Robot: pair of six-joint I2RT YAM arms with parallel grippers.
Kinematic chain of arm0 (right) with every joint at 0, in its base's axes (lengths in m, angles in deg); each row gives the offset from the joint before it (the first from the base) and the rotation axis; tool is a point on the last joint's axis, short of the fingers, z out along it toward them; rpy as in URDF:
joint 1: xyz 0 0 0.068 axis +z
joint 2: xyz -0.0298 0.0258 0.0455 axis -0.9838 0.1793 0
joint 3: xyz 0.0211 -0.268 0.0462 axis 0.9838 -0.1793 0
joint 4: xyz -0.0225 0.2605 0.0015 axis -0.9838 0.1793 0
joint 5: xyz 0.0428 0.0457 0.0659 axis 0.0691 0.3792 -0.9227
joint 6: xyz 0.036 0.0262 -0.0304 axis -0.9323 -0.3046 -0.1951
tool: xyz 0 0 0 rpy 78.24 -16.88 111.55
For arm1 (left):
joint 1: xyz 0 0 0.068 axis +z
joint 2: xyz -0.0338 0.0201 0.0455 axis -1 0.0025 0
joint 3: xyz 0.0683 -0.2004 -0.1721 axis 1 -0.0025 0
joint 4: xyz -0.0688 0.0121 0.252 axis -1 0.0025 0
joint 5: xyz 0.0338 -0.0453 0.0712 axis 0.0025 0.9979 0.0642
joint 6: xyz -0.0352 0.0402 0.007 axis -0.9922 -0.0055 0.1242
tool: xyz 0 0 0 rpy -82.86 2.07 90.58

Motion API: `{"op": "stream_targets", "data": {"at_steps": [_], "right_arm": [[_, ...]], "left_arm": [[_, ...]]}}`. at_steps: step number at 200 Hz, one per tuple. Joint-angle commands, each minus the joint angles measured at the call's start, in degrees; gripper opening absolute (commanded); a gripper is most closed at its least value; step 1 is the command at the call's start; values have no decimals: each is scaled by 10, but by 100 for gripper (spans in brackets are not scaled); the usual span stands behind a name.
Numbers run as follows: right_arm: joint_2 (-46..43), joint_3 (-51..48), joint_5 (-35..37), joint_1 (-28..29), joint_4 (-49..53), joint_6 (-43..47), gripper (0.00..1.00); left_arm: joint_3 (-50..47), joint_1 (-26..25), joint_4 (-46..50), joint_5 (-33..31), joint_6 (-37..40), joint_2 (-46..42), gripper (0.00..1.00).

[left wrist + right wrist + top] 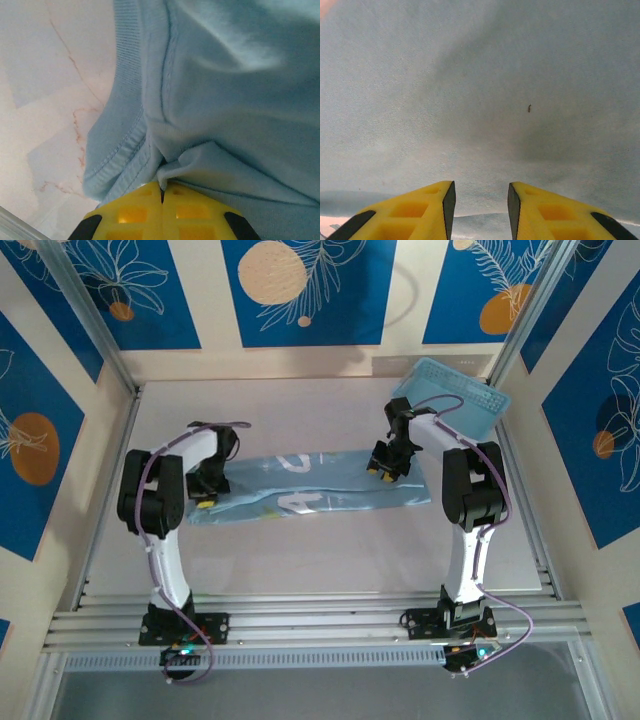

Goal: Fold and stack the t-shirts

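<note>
**Folded t-shirt strip held at one end, basket at the far corner**

A light blue lattice basket (455,395) sits tilted at the far right corner of the worktop (330,560), well apart from the cloth. What it holds cannot be told from the top view. The right arm's purple cable (440,405) arcs across the basket's near side. The near half of the worktop is bare, pale and faintly veined.

The t-shirt (350,490) lies as a long, narrow strip across the middle of the worktop, running left to right between the two arms. Its white lettering (300,502) shows on the upper layer near the strip's centre.

The left fingers (203,502) are at the strip's left end. In the left wrist view the yellow left fingers (135,212) are pressed together, with a pucker of the t-shirt (225,100) pinched in the seam between them. A ribbed, stitched hem (117,150) curls just beside them over the marbled worktop (40,75).

The right fingers (383,475) are over the strip's right part, short of its end. In the right wrist view the right fingers (430,205) stand apart with nothing between them, and smooth blue cloth of the t-shirt (470,75) lies beyond. Whether their tips touch the cloth cannot be told.
</note>
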Motion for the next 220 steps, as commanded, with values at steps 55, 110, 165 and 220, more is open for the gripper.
{"op": "stream_targets", "data": {"at_steps": [55,110,165,220], "right_arm": [[-44,-4,10,-27,12,25,39],[2,34,52,-55,30,83,38],[120,121,132,-54,149,90,33],[38,-47,71,13,139,-49,34]], "left_arm": [[13,5,70,-3,-32,-134,49],[-61,-31,-68,261,-222,-177,21],[-57,-9,-144,276,-267,-51,16],[218,41,-108,289,-191,163,19]]}}
